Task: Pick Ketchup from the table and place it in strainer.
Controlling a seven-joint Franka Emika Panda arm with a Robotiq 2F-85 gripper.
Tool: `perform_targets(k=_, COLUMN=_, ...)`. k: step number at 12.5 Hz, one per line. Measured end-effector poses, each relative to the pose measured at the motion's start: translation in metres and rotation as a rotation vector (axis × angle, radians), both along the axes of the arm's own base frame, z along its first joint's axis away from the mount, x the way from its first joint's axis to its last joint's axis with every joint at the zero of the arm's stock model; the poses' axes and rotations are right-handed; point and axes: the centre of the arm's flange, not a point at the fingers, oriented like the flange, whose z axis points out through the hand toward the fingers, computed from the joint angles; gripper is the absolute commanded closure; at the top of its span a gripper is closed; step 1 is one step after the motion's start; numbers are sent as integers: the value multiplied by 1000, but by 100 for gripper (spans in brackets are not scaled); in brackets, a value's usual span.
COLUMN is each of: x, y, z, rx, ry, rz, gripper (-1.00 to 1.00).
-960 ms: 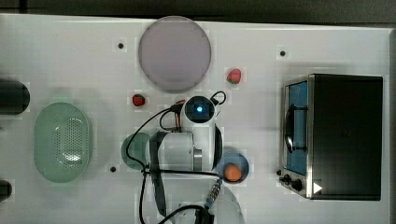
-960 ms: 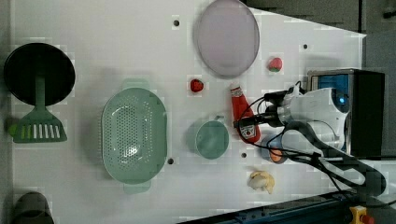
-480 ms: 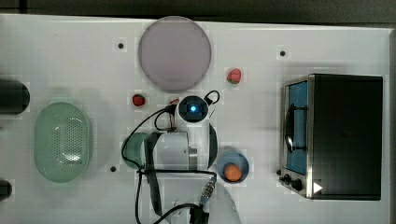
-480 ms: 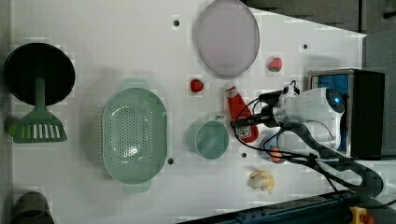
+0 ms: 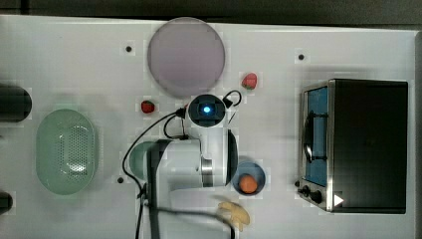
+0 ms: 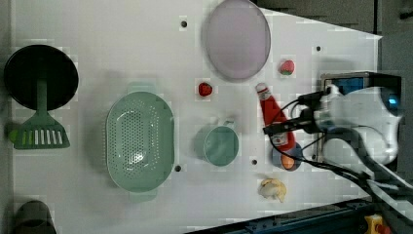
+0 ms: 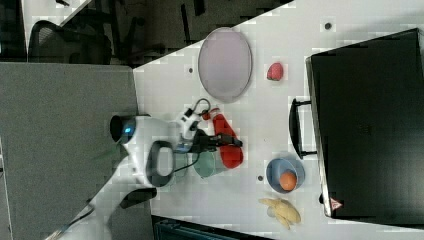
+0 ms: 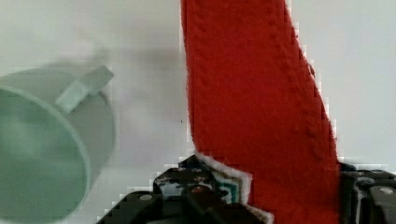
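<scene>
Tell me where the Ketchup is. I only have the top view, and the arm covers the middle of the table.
Observer: In the left view the Ketchup sits just to the right of the green mug, under the arm.
Operator: Is the end effector on it?
Observer: Yes. The end effector is closed across the bottle's lower body; the wrist view shows red bottle between the fingers. I cannot tell whether it is off the table.
Operator: Which way does the cap point?
Observer: In the left view the white cap points up toward the purple plate.
</scene>
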Motion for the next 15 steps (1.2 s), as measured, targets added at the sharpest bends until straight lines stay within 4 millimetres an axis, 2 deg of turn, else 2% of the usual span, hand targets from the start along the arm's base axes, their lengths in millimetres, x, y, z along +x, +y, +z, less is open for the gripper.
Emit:
perform_targets(k=2, x=7, y=9, z=81, rx=-22, ry=-70, rz=16, gripper=-25)
perform_targets(k=4, x=11, y=30, z=165, rx=-43, ry=-173, rz=24, gripper=-25)
perform_targets(k=6, x=11, y=70, z=227, rx=-48, ry=-289, rz=15, gripper=-25)
perform_targets(k=7, x=11, y=98, z=244, rx=-21, ry=-321, rz=-7, gripper=-25)
perform_targets(k=8, x=8, y=129, z=248, rx=16, ry=-325, rz=-32, gripper=-25)
perform_targets(k=10, x=-5, y=198, z=225, rx=43, ry=-302, rz=-47, gripper=-25)
perform_targets(k=12, x=-24, y=264, z=178, rx=86, ry=-262, rz=-33, gripper=-25)
perform_targets(k=15, x=-64, y=339, z=104, rx=149, ry=-158, rz=-28, gripper=-25)
